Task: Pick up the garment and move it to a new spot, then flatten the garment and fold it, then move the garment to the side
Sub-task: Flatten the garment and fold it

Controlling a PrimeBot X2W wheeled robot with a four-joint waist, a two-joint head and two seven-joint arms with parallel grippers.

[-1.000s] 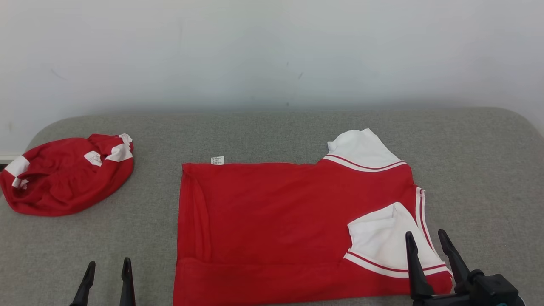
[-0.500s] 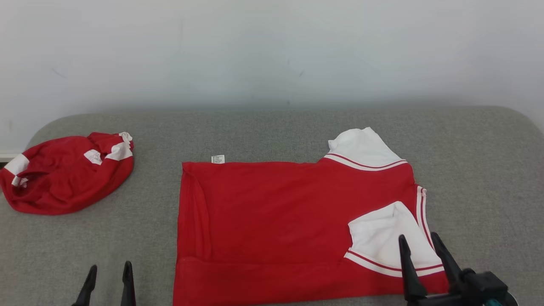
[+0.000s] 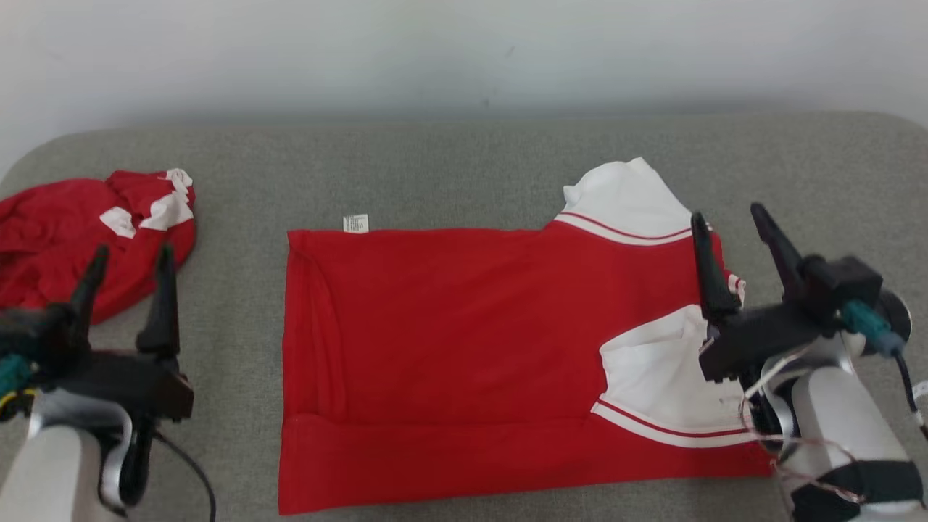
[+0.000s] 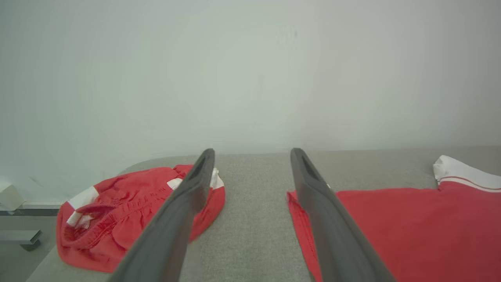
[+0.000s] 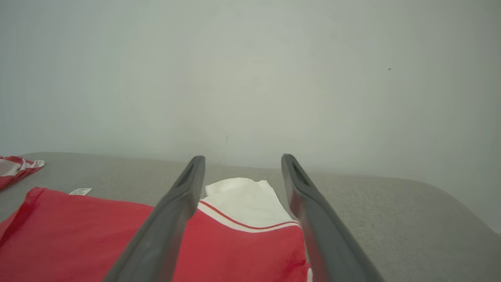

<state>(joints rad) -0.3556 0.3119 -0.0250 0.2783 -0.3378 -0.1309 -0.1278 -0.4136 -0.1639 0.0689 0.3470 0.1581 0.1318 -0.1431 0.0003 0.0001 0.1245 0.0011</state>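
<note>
**Mid-fold: red shirt flat on the desk, both pairs of fingers open and empty**

Head view: the shirt (image 3: 449, 326) lies flat in the middle of the desk (image 3: 464, 167), near hem and one white sleeve turned in, the far sleeve (image 3: 623, 196) sticking out. The left fingers (image 3: 161, 290) hover spread beside a crumpled red garment (image 3: 43, 232), and the right fingers (image 3: 707, 268) hover spread above the sleeve end.
Left wrist view: the left fingers (image 4: 188, 203) stand apart with nothing between them, the shirt's edge (image 4: 391, 227) to their right.
Right wrist view: the right fingers (image 5: 180, 203) are parted, with the far sleeve (image 5: 242, 199) ahead.
Folding looks partly done. The next move probably calls for lowering onto that sleeve and pinching it cleanly.
</note>
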